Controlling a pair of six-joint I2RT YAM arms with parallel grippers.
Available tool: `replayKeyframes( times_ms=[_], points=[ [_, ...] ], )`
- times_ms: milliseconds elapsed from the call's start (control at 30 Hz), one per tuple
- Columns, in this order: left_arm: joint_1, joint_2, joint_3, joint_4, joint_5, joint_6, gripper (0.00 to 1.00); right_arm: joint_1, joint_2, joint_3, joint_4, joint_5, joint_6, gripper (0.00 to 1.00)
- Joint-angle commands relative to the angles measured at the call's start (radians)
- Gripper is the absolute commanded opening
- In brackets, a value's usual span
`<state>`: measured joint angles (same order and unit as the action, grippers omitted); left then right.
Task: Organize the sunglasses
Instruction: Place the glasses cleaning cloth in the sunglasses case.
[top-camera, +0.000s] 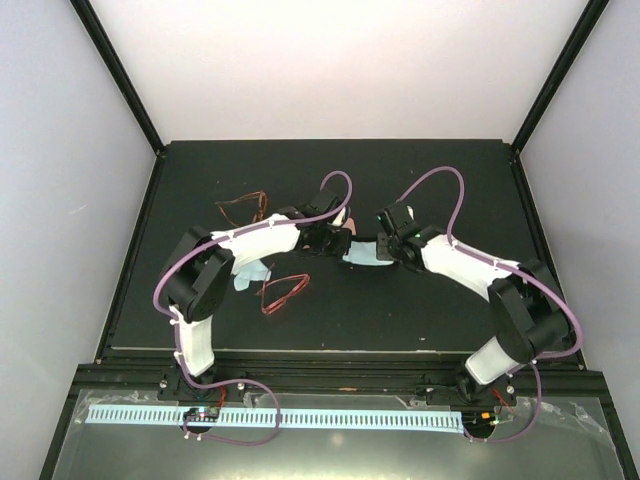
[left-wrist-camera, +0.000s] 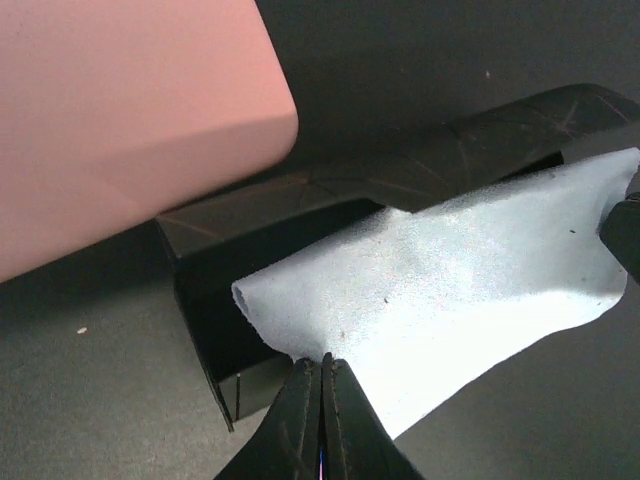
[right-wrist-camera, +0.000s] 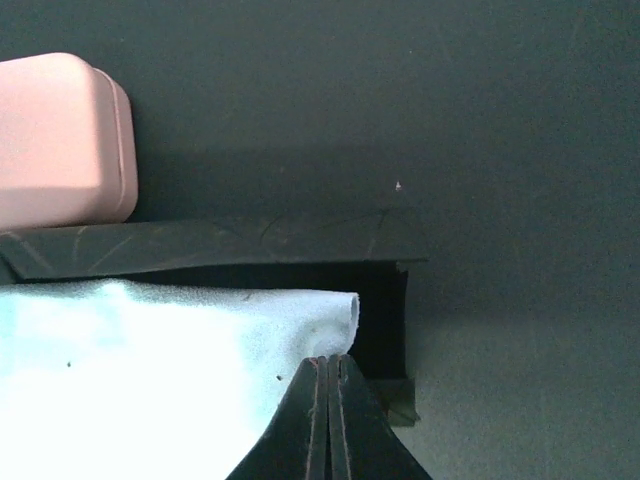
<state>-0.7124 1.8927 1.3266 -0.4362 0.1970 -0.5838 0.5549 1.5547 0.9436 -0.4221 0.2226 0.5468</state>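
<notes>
Early stage: L gripper (left-wrist-camera: 322, 365) and R gripper (right-wrist-camera: 328, 365) both pinch blue cloth (left-wrist-camera: 450, 270) over black case (left-wrist-camera: 300, 200). From it, amber sunglasses (top-camera: 243, 208) at 10 o'clock, red sunglasses (top-camera: 285, 292) at 8, both uncased.

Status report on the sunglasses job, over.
Left gripper, right gripper: shut on light blue cloth draped over open black oblong case. Brownish-amber sunglasses, red-pink sunglasses: loose on table. Cloth covers case.

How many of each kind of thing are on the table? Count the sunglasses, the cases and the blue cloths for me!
Sunglasses: 2 (brownish pair, red pair)
Cases: 2 (pink case, black case)
Blue cloths: 2 (draped cloth over the black case, loose cloth lying apart)
Total: 6
</notes>
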Motion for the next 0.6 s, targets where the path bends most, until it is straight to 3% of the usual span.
replayKeyframes(
  times_ms=[0,567],
  points=[
    [0.013,0.038,0.062,-0.027,0.022,0.023,0.01,-0.018,0.046,0.036,0.024,-0.004,-0.023,0.01],
    [0.041,0.12,0.13,-0.062,0.005,0.028,0.01,-0.034,0.168,0.107,0.023,0.039,-0.064,0.01]
  ],
)
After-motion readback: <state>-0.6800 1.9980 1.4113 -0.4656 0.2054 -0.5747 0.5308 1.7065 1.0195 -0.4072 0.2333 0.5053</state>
